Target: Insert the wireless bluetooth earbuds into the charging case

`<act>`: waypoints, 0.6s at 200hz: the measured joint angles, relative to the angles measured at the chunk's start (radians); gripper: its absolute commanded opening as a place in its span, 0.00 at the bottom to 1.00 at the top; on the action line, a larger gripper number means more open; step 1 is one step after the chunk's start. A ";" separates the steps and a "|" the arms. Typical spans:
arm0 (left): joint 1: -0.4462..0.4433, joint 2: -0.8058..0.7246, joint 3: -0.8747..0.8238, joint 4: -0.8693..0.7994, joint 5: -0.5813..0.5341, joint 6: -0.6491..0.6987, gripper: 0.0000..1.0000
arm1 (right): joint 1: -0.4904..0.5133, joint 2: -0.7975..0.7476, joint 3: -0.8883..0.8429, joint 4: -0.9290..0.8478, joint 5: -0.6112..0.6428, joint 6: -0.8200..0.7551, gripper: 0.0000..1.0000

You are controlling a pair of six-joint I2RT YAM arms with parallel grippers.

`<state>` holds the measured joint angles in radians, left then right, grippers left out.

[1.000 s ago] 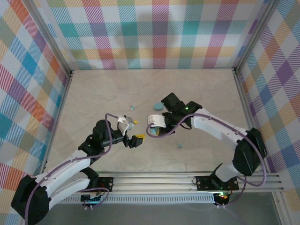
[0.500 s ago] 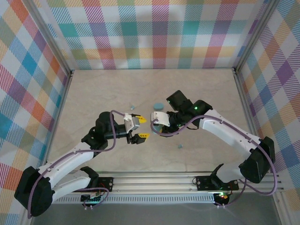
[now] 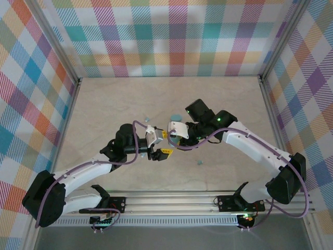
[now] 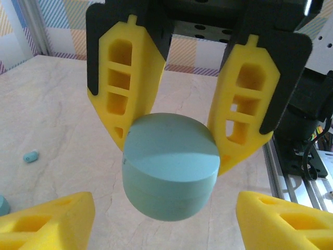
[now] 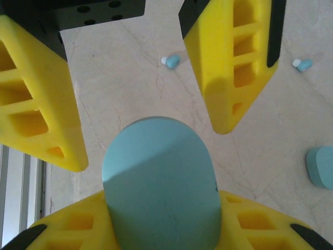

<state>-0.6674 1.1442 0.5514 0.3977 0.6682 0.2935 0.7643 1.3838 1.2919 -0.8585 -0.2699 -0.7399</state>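
Right gripper (image 4: 171, 151) jaws clamped on the charging case (image 5: 158, 182); left gripper (image 3: 164, 144) jaws spread wide around it

The left arm (image 3: 88, 169) and right arm (image 3: 250, 146) share one build: white link shells joined by black joint housings. A purple cable (image 3: 139, 123) runs along each arm in loose loops. The fingers (image 4: 122, 78) are yellow mouldings with rectangular cut-outs on black carriers (image 4: 96, 31). A green lamp (image 3: 219, 119) glows on the right arm.
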 measured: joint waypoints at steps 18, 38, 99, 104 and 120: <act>0.000 0.011 0.007 0.006 -0.004 -0.013 0.70 | 0.000 0.000 0.000 0.000 0.000 0.000 0.35; 0.000 0.020 0.009 0.021 -0.005 -0.017 0.68 | 0.000 0.000 0.000 0.000 0.000 0.000 0.35; -0.001 0.061 0.040 0.028 0.005 -0.032 0.60 | -0.004 0.000 0.000 0.002 0.008 0.000 0.35; -0.001 0.063 0.041 0.029 0.005 -0.032 0.60 | -0.005 0.000 0.000 0.002 0.008 0.000 0.35; -0.001 0.070 0.042 0.031 0.009 -0.032 0.60 | -0.005 0.000 0.000 0.003 0.008 0.000 0.35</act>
<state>-0.6685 1.2144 0.5938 0.4286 0.6769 0.2611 0.7593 1.3838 1.2922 -0.8551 -0.2619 -0.7399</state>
